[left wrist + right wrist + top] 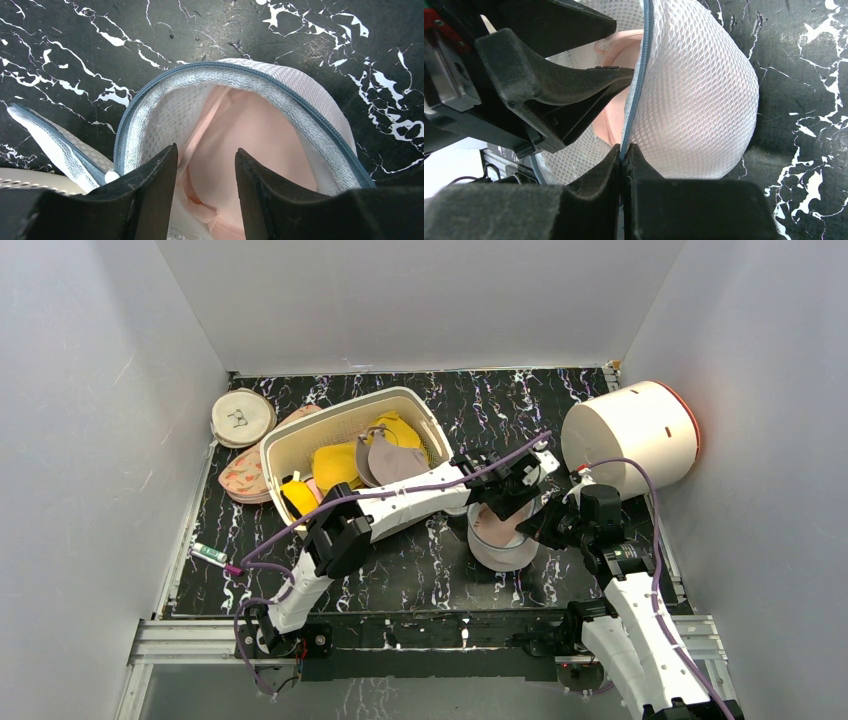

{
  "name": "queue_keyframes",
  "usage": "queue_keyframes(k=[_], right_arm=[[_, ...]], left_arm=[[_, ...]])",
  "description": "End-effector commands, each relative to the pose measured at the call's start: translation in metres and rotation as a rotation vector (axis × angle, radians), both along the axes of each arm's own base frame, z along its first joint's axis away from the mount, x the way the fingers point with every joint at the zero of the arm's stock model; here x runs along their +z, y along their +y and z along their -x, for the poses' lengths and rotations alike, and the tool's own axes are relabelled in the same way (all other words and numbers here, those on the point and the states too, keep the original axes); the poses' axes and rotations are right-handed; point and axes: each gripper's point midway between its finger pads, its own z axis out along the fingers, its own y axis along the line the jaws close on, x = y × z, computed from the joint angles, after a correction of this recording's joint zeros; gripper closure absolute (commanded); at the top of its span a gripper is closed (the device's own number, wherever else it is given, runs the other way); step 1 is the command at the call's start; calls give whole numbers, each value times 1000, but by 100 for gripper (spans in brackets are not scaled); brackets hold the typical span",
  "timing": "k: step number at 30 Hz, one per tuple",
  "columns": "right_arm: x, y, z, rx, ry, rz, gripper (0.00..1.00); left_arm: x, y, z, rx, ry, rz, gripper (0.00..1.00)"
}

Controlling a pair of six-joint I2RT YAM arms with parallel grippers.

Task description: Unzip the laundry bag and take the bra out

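Reaching in from the left, past the ivory plastic basket (335, 410), the left claw (205, 150) holds its dark wedge-shaped fingers parted, grasping nothing, at the open mouth of the laundry bag (320, 95), a drum of white honeycomb mesh on the black marbled desk (75, 30). Inside lies the bra (255, 135), smooth and pale pink. At the right, the right claw (624, 150) is clenched on the bag's grey-blue zip rim.

Bright even light, soft shadows, sharp focus
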Motion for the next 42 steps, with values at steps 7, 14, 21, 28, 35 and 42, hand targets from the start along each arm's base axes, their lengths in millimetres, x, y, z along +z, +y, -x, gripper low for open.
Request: queue_keyframes(k=[7, 14, 21, 28, 35, 42], right_arm=[[16, 5, -9, 30, -86, -20, 100], [17, 5, -8, 30, -86, -19, 100], [18, 4, -7, 16, -91, -20, 100], [21, -10, -16, -81, -100, 16, 100], [24, -11, -15, -98, -108, 6, 100], [17, -10, -8, -100, -89, -6, 100]], left_arm=[[3, -2, -4, -16, -20, -5, 51], [0, 0, -13, 7, -61, -22, 72], [35, 0, -23, 15, -146, 4, 100], [118, 7, 5, -2, -164, 174, 100], [211, 32, 25, 45, -213, 419, 100], [300, 45, 32, 66, -283, 631, 100]])
